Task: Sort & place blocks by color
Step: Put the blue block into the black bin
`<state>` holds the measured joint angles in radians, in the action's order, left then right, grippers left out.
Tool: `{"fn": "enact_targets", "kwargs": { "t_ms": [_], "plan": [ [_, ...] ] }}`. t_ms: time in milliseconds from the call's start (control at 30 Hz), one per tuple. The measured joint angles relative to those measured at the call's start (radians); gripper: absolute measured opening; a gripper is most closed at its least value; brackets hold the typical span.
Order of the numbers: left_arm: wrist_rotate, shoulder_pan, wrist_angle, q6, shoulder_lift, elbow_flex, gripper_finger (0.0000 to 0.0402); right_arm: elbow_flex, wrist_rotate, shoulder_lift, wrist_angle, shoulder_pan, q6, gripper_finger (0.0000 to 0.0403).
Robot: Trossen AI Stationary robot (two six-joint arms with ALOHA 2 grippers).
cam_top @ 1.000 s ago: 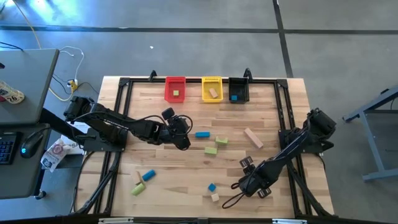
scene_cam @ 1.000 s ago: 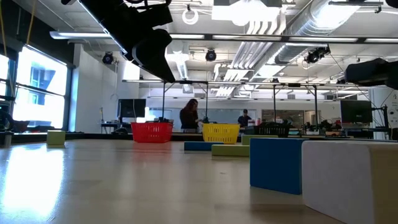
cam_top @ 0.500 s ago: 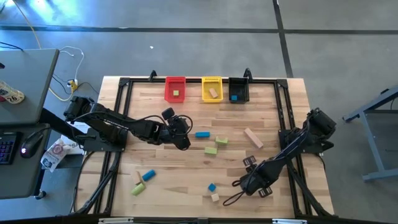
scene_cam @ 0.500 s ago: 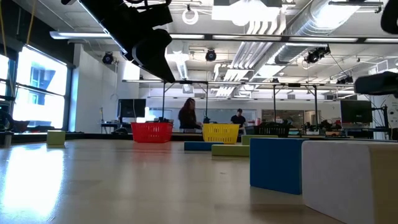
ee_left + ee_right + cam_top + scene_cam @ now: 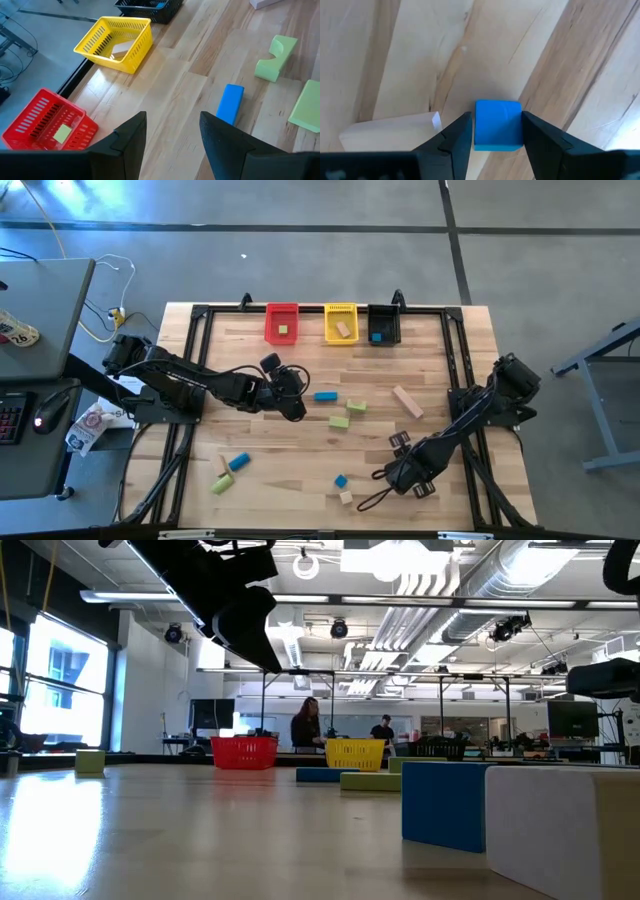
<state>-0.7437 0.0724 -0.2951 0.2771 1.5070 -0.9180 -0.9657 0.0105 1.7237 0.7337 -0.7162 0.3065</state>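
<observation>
Red basket (image 5: 282,323) holds a green block (image 5: 284,330); beside it, yellow basket (image 5: 341,324) a tan one; right gripper (image 5: 493,131) open around blue cube (image 5: 497,124); left gripper (image 5: 172,131) open

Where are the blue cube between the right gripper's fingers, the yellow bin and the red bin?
blue cube (image 5: 498,125): right wrist view, top face.
yellow bin (image 5: 138,44): left wrist view, side wall.
red bin (image 5: 271,325): high view, left rim.

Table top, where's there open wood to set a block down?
Bare wood lies between the red bin and the left end effector, and beside the tan bar toward the black bin. The middle, around the blue bar, is crowded.
</observation>
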Motion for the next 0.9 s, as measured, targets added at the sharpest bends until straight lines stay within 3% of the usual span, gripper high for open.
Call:
{"fn": "enact_targets", "kwargs": {
  "t_ms": [233, 600, 900],
  "plan": [
    [0.000, 0.000, 0.000, -0.015, 0.000, 0.000, 0.0168, -0.003, -0.002, 0.003, 0.036, 0.003, 0.066, 0.0124],
    [0.001, 0.000, 0.000, -0.038, 0.000, 0.000, 0.0168, -0.021, 0.026, 0.021, 0.073, 0.004, 0.211, 0.0115],
    [0.007, -0.014, -0.003, -0.045, 0.000, 0.000, 0.0168, -0.079, 0.254, 0.025, 0.178, 0.034, 0.307, 0.0113]
  ]
}}
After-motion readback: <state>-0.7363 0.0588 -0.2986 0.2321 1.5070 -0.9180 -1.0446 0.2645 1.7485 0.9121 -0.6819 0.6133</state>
